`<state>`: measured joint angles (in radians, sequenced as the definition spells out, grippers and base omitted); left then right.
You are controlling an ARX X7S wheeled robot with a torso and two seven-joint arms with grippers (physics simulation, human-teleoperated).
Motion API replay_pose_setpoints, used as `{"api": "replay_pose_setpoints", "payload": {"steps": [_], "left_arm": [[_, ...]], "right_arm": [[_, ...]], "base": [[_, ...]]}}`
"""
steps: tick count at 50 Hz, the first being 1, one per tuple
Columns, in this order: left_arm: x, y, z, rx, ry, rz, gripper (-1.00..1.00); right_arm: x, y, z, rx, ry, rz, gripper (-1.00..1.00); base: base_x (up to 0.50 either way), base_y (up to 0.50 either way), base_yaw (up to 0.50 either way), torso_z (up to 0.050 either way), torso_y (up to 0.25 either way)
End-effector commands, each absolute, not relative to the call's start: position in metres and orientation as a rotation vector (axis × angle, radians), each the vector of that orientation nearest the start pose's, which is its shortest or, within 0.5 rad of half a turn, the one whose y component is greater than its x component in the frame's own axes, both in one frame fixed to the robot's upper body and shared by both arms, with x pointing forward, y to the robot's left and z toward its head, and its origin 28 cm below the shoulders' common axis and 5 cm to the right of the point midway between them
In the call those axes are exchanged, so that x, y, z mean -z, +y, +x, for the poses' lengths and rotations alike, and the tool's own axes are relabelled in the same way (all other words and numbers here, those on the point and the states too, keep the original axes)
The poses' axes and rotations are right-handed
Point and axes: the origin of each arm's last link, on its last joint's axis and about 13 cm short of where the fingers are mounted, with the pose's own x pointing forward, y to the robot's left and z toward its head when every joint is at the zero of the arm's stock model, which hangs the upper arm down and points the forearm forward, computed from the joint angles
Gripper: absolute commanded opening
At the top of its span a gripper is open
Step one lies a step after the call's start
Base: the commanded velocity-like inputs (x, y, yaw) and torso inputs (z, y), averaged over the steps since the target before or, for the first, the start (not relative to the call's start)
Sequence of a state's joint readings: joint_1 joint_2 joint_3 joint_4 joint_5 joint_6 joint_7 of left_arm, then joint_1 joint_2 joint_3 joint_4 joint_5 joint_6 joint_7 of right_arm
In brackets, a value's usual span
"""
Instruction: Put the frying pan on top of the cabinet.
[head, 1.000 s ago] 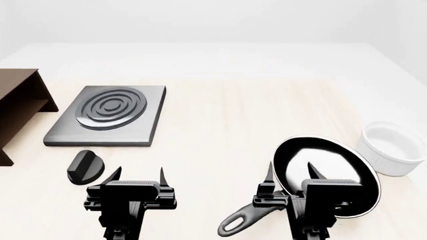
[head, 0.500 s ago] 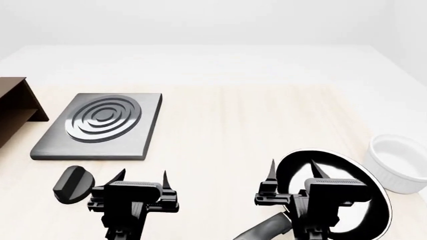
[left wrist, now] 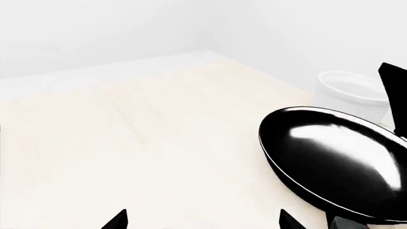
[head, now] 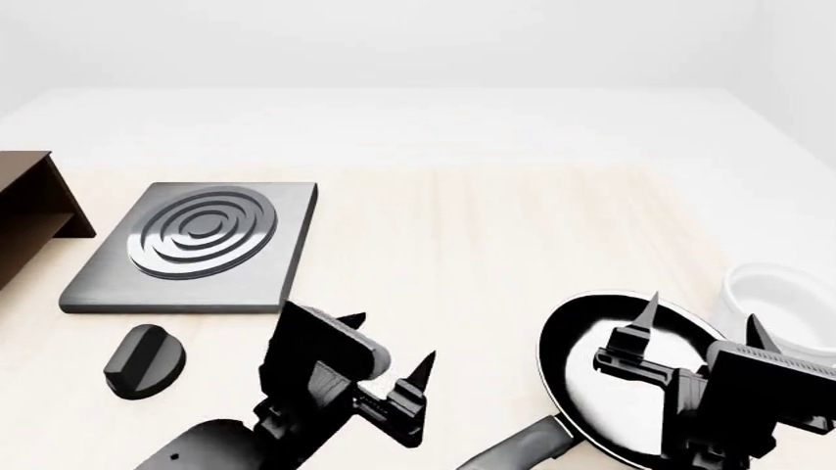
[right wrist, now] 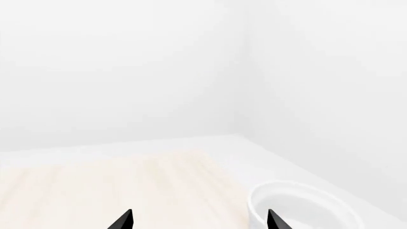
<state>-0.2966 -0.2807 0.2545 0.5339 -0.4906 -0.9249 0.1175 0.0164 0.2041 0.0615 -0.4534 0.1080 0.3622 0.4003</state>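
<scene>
The frying pan lies on the light wooden table at the front right, its dark grey handle pointing to the front left. It also shows in the left wrist view. The cabinet shows only partly at the left edge. My left gripper is open and empty, left of the pan and turned toward it. My right gripper is open and empty over the pan's right side, facing the white bowl.
A grey stove plate with concentric rings lies right of the cabinet. A small black knob lies in front of it. A white round bowl stands just right of the pan.
Both grippers have swung to the right. The left one now points at the pan and the right one has moved over the pan's right side toward the bowl. The pan has not moved.
</scene>
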Motion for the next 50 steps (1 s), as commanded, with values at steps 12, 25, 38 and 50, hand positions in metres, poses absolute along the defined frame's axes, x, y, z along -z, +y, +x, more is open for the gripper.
{"api": "replay_pose_setpoints", "payload": {"steps": [12,25,38,50], "left_arm": [[-0.169,0.153,0.225,1.226,0.652,0.065,1.0],[-0.162,0.137,0.229,1.224,0.732,0.107,1.0],[-0.153,0.127,0.233,1.158,0.786,0.154,1.0],[-0.143,0.121,0.239,1.105,0.835,0.175,1.0]], "right_arm": [[-0.098,-0.147,0.203,0.442,-0.145,-0.106,1.0],[-0.1,-0.147,0.201,0.446,-0.149,-0.11,1.0],[-0.102,-0.146,0.2,0.444,-0.153,-0.107,1.0],[-0.096,-0.144,0.203,0.437,-0.144,-0.108,1.0]], "base": [[0.0,0.0,0.0,0.0,0.0],[0.0,0.0,0.0,0.0,0.0],[0.0,0.0,0.0,0.0,0.0],[0.0,0.0,0.0,0.0,0.0]]}}
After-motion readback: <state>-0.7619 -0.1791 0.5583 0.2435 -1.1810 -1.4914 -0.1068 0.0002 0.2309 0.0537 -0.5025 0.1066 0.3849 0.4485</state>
